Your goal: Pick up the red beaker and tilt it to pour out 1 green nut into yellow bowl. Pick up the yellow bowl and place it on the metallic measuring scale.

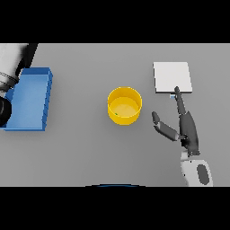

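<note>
Dark right hand (187,130) — fingers (179,99) spread, seemingly empty

A yellow bowl (124,105) sits at centre. At upper right lies the white scale (172,77); below it the right hand (185,126) spreads straight fingers. A blue tray (30,99) sits at left.

- The table (90,152) was plain grey.
- The bowl (124,105) was bright yellow, with a tiny green speck (116,113) inside.
- The tray (30,99) at the left was blue.
- The scale (172,77) was pale, whitish grey.
- The right hand (186,128) was dark grey, on a white and grey arm.
</note>
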